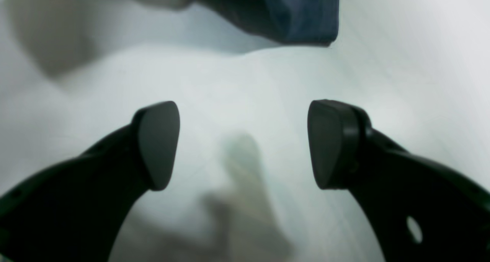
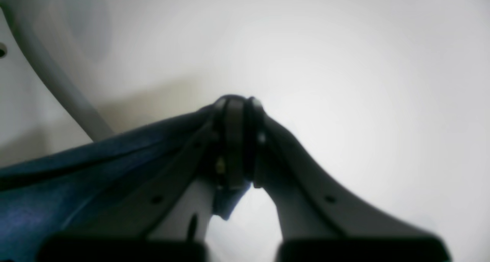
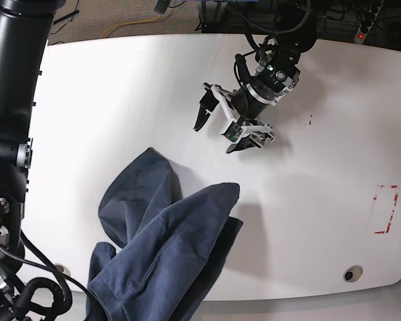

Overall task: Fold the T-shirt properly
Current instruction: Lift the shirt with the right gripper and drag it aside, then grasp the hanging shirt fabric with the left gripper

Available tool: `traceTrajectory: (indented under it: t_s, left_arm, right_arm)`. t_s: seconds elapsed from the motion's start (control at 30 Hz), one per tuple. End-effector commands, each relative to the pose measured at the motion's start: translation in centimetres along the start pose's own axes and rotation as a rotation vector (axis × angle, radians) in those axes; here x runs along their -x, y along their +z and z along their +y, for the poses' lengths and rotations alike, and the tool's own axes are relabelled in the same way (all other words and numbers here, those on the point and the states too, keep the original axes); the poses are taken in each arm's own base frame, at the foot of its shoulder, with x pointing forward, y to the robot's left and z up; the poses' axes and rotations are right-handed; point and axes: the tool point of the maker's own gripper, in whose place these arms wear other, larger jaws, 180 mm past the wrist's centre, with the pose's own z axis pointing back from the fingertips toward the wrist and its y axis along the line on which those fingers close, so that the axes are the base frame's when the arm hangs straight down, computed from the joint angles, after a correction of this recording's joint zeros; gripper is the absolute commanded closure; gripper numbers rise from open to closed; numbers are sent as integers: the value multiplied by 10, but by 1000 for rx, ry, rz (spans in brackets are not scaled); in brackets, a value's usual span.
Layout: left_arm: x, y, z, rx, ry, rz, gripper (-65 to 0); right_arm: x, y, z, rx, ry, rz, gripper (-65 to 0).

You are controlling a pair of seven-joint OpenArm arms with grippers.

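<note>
The left gripper (image 1: 244,143) stands wide apart with nothing between its dark pads (image 1: 159,143), hanging above the bare white table (image 1: 402,63). In the base view it (image 3: 217,137) sits toward the far middle of the table, its jaws spread and aimed down toward the near side, apart from the cloth. From the left wrist camera a dark blue corner of the T-shirt (image 1: 291,13) shows at the upper edge, ahead of the open pads and not touching them.

The right gripper (image 2: 238,139) is closed tight on the T-shirt (image 2: 88,178): the two fingers meet at their tips and a fold of blue cloth is pinched between them, a small bit of it poking out below the tips. The cloth runs from the grip away to the left of that view, lifted off the table. In the base view this gripper itself cannot be made out.

The T-shirt (image 3: 164,247) hangs from the right gripper, bunched and partly doubled over, above the near left part of the table (image 3: 120,87), one flap reaching toward the middle, its lower end passing out of the bottom of the base view. Red marks (image 3: 384,208) sit near the table's right edge.
</note>
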Motion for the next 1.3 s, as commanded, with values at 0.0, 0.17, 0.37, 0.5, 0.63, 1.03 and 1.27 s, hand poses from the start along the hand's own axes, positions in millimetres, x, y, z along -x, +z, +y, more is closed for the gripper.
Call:
traceTrajectory:
  t_s: [0.0, 0.17, 0.37, 0.5, 0.63, 1.03, 1.27]
  left_arm:
    - [-10, -6, 5, -7, 3, -33, -489]
    - [-8, -26, -1, 5, 47, -18, -489]
    - [-9, -56, -19, 61, 68, 2, -490]
    - [-14, -77, -29, 85, 97, 13, -490]
    - [-16, -100, -30, 101, 108, 37, -490]
    - [-21, -143, -22, 163, 189, 13, -490]
    - [-40, -159, -28, 221, 261, 3, -490]
  right_arm:
    - [-18, 6, -19, 50, 7, -48, 0]
    - [-18, 6, -19, 50, 7, -49, 0]
    - [-19, 7, -19, 52, 6, -53, 0]
    - [-19, 6, -19, 50, 7, -52, 0]
    - [-19, 6, -19, 50, 7, -52, 0]
    - [-18, 6, -19, 50, 7, -50, 0]
    - [-17, 6, -17, 38, 26, -48, 0]
